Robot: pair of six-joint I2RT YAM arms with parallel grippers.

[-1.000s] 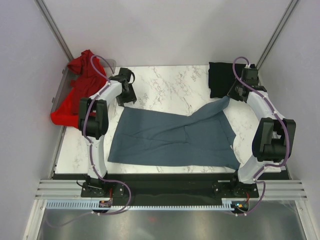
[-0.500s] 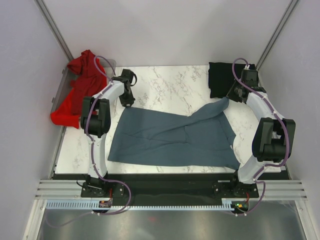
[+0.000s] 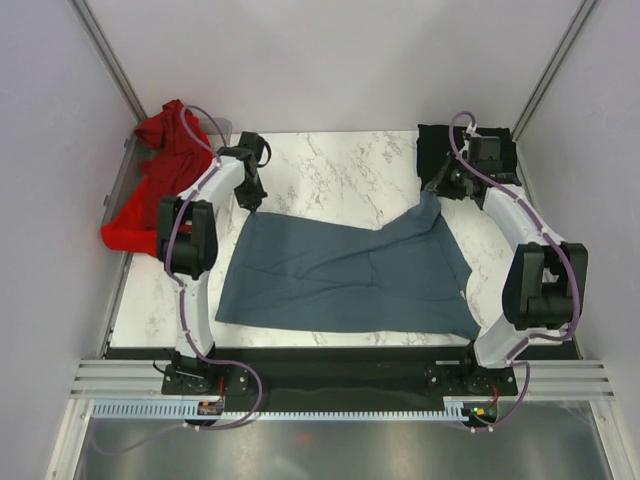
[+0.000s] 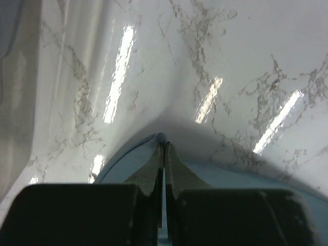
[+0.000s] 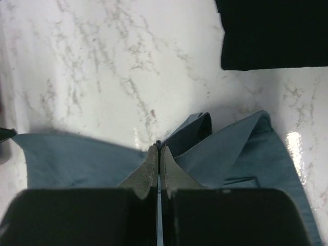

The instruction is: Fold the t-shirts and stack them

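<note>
Evidently at the first fold of the blue-grey t-shirt [image 3: 350, 275]; spread wide over the marble table [image 3: 340, 165], with its near hem along the front edge; clamped at the far left corner by the left gripper [image 3: 251, 200], closed tight down at table level, a small peak of blue cloth drawn up round the fingertips [image 4: 151, 164] in the wrist view, so judged caught rather than merely touched; clamped at the far right corner by the right gripper [image 3: 437, 190], closed on a pleat of the same cloth, raised into a peak just beside the black t-shirt [image 3: 432, 150]; that one lying flat and folded in the far right corner of the table, parted from the blue by a strip of bare marble. Heaped at the far left, half in and half over a clear bin [image 3: 116, 180], the red t-shirt [image 3: 160, 170], unfolded.

Judged early in the task: one shirt apparently done, one in hand, one waiting. Next, probably: lift both far corners together, level and taut; carry toward the near hem; lay down with edges matched. Calls for equal height and pace on both sides, to avoid skewing or creasing the cloth; some risk of the thin left-hand pinch slipping on the lift, so worth a gentle test first.
</note>
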